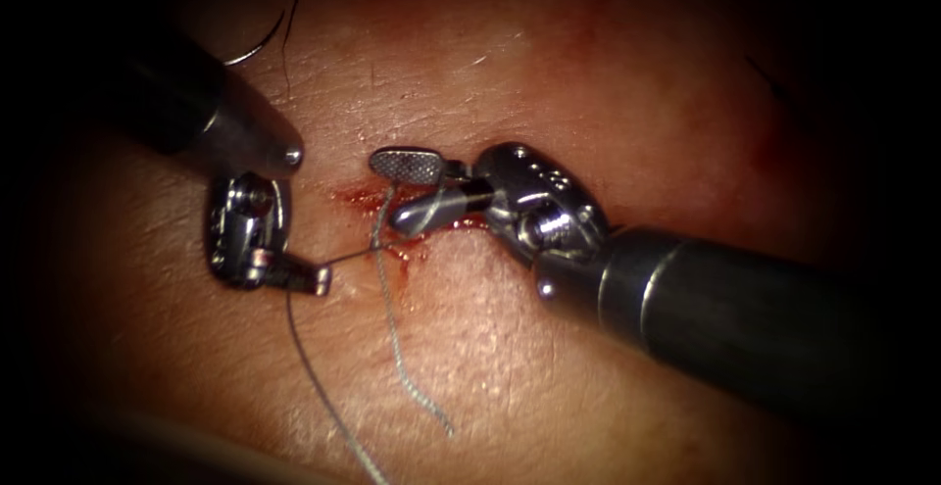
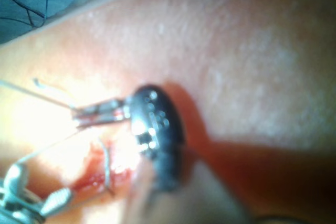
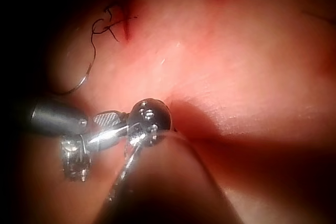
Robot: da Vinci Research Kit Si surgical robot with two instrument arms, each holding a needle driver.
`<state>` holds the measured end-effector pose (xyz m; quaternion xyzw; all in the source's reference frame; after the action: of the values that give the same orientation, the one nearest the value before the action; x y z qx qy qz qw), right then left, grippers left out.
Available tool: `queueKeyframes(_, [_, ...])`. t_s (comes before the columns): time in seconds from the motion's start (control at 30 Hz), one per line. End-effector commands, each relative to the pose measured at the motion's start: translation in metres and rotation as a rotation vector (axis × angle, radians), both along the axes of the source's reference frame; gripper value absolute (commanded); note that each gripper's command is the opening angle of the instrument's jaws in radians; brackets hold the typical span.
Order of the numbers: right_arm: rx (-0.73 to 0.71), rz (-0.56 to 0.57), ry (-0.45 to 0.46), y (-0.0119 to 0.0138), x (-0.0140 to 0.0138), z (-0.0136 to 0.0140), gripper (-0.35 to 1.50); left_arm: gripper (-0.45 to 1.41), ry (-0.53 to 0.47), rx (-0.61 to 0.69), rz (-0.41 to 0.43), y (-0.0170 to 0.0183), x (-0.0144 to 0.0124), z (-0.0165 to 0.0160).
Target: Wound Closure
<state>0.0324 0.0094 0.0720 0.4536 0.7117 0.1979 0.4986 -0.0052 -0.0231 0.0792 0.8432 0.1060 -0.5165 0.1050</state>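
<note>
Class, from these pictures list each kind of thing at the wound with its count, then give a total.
Needle drivers: 2, the left gripper shut on the thread, the right gripper open over the cut.
Curved needles: 1, lying free on the tissue.
Threads: 1.
Tissue pieces: 1.
Total: 5

No readable text, labels, brands, numbers or signs appear on anything here

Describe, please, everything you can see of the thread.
The thread is thin and pale. One strand runs taut from the cut, left to the left tool, whose jaws are shut on it, then hangs downward. Another crosses between the right tool's open, empty jaws and trails loosely down the tissue. The needle lies free, upper left.
</note>
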Motion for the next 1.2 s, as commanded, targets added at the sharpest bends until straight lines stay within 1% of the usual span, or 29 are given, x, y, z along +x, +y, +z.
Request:
queueKeyframes(0.03, [-0.047,-0.046,-0.001,-0.0013,0.0011,0.0006,0.88,-0.45,0.0,0.004,0.003,-0.0009,-0.0004,0.0006])
queueKeyframes(0.1, [-0.13,-0.125,-0.005,-0.002,0.0016,0.001,0.93,-0.45,-0.006,0.012,0.006,-0.0008,-0.0014,0.0002])
queueKeyframes(0.27, [-0.22,-0.185,0.002,-0.0024,0.0026,0.002,0.93,-0.45,0.006,0.04,-0.032,-0.0009,-0.003,-0.0003])
queueKeyframes(0.3, [-0.239,-0.185,0.008,-0.0023,0.003,0.0022,0.93,-0.45,0.005,0.044,-0.029,-0.001,-0.0033,-0.0003])
queueKeyframes(0.37, [-0.271,-0.166,0.026,-0.002,0.0037,0.0024,0.93,-0.45,0.017,0.058,-0.053,-0.001,-0.0036,-0.0001])
queueKeyframes(0.4, [-0.288,-0.153,0.036,-0.0018,0.004,0.0025,0.93,-0.45,0.015,0.061,-0.047,-0.001,-0.0036,0.0])
queueKeyframes(0.5, [-0.304,-0.141,0.046,-0.0011,0.0049,0.0025,0.89,-0.45,0.019,0.068,-0.052,-0.0009,-0.0038,0.0004])
queueKeyframes(0.53, [-0.317,-0.134,0.053,-0.0009,0.0052,0.0025,0.86,-0.45,0.019,0.073,-0.048,-0.0009,-0.0038,0.0005])
queueKeyframes(0.57, [-0.336,-0.126,0.062,-0.0008,0.0053,0.0024,0.78,-0.45,0.023,0.075,-0.054,-0.0009,-0.0039,0.0007])
queueKeyframes(0.6, [-0.352,-0.123,0.068,-0.0006,0.0054,0.0022,0.69,-0.45,0.022,0.079,-0.049,-0.0009,-0.0038,0.0009])
queueKeyframes(0.67, [-0.372,-0.129,0.072,0.0001,0.0053,0.0017,0.68,-0.45,0.03,0.089,-0.057,-0.0011,-0.0037,0.0013])
queueKeyframes(0.7, [-0.366,-0.117,0.071,0.001,0.0051,0.001,0.68,-0.45,0.031,0.091,-0.052,-0.0013,-0.0034,0.0016])
queueKeyframes(0.77, [-0.37,-0.098,0.077,0.0016,0.005,0.0003,0.66,-0.45,0.036,0.093,-0.057,-0.0014,-0.0031,0.0019])
queueKeyframes(0.83, [-0.369,-0.097,0.081,0.0013,0.0048,-0.001,0.66,-0.45,0.032,0.088,-0.04,-0.0011,-0.0026,0.0022])
queueKeyframes(0.93, [-0.37,-0.102,0.084,0.0005,0.0047,-0.0013,0.64,-0.45,0.029,0.084,-0.026,-0.0009,-0.0022,0.0022])
queueKeyframes(0.97, [-0.374,-0.098,0.086,0.0003,0.0046,-0.0013,0.44,-0.45,0.028,0.083,-0.024,-0.0009,-0.0021,0.0022])
queueKeyframes(1.0, [-0.38,-0.097,0.089,0.0001,0.0045,-0.0012,0.34,-0.45,0.027,0.082,-0.019,-0.0008,-0.002,0.0022])
queueKeyframes(1.03, [-0.397,-0.084,0.098,-0.0001,0.0044,-0.0012,0.32,-0.45,0.026,0.081,-0.016,-0.0007,-0.0019,0.0022])
queueKeyframes(1.07, [-0.45,-0.094,0.115,-0.0005,0.0044,-0.0009,0.31,-0.45,0.023,0.079,-0.008,-0.0006,-0.0017,0.0022])
queueKeyframes(1.2, [-0.538,-0.156,0.135,-0.0013,0.0039,-0.0001,0.19,-0.45,0.027,0.086,-0.011,-0.0004,-0.0016,0.002])
